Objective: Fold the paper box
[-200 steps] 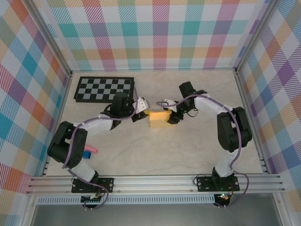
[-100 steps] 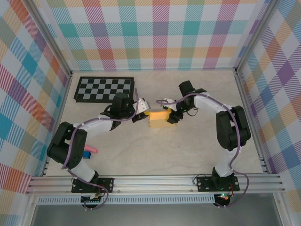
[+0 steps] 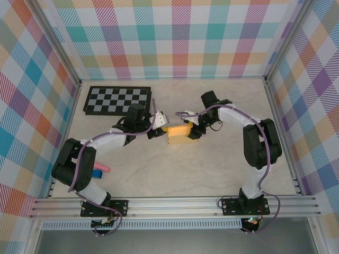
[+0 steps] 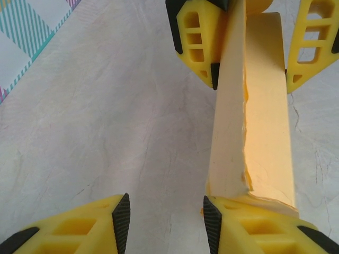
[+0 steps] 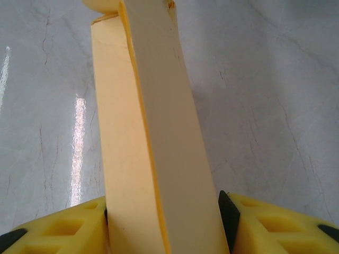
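The yellow-orange paper box [image 3: 179, 135] stands on edge in the middle of the table, between the two grippers. In the right wrist view the box [image 5: 148, 132] fills the gap between my right gripper's [image 5: 164, 225] pads, so that gripper [image 3: 192, 131] is shut on its right end. My left gripper [image 3: 160, 128] is at the box's left end. In the left wrist view the left gripper [image 4: 167, 219] is open, with bare table between its pads. The box [image 4: 265, 106] lies just outside its right finger [image 4: 254, 227], touching it.
A black-and-white checkerboard panel [image 3: 117, 100] lies at the back left. Small pink and blue pieces [image 3: 100, 170] sit near the left arm's base. Metal frame posts and plaid walls close in the table on three sides.
The left gripper's jaws have widened a little beside the box. The box and the right gripper have stayed where they were.
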Available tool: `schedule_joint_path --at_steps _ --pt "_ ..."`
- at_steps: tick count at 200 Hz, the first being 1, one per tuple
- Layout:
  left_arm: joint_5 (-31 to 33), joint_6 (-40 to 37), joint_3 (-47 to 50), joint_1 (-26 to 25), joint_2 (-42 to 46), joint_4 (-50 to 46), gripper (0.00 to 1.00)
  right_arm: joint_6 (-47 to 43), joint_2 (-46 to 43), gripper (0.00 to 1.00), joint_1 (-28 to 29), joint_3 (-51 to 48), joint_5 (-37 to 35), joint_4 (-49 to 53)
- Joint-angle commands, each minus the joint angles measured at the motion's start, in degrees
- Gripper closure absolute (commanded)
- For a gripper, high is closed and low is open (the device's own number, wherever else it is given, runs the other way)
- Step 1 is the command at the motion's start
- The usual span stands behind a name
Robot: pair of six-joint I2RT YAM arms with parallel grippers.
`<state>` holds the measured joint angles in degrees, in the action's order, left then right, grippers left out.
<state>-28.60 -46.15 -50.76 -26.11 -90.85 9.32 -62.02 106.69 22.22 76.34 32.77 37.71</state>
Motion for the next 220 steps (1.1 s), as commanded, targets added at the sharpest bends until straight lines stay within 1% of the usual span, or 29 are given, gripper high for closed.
schedule_joint_path --at_steps 1,63,78,99,133,161,183,220 --pt "-7.86 -1.58 1.64 -1.44 0.30 -5.77 0.56 2.01 3.08 0.48 1.03 0.92 3.65 -2.23" --pt "-11.68 -2.98 1.44 0.35 1.48 -9.11 0.54 1.68 2.73 0.48 1.04 0.22 3.04 -2.07" --pt "-11.27 -3.33 1.45 0.68 2.28 -10.45 0.54 1.57 2.64 0.48 1.06 0.04 2.99 -2.11" --pt "-10.58 -2.26 2.81 0.75 2.59 -7.53 0.54 1.64 2.71 0.48 1.00 0.08 3.16 -2.20" --pt "-10.05 0.42 2.08 1.03 2.08 -3.78 0.54 1.44 2.82 0.48 1.06 0.31 3.26 -1.83" --pt "-11.44 -1.03 0.80 2.19 2.43 -6.80 0.54 1.21 2.42 0.48 0.99 -0.09 2.84 -2.01" --pt "-13.00 -3.89 -0.20 2.30 2.06 -11.55 0.56 1.12 2.47 0.48 1.03 -0.22 2.87 -2.11" --pt "-11.50 -4.99 2.20 2.29 1.84 -11.04 0.58 0.95 2.51 0.48 0.99 -0.40 2.91 -2.15"
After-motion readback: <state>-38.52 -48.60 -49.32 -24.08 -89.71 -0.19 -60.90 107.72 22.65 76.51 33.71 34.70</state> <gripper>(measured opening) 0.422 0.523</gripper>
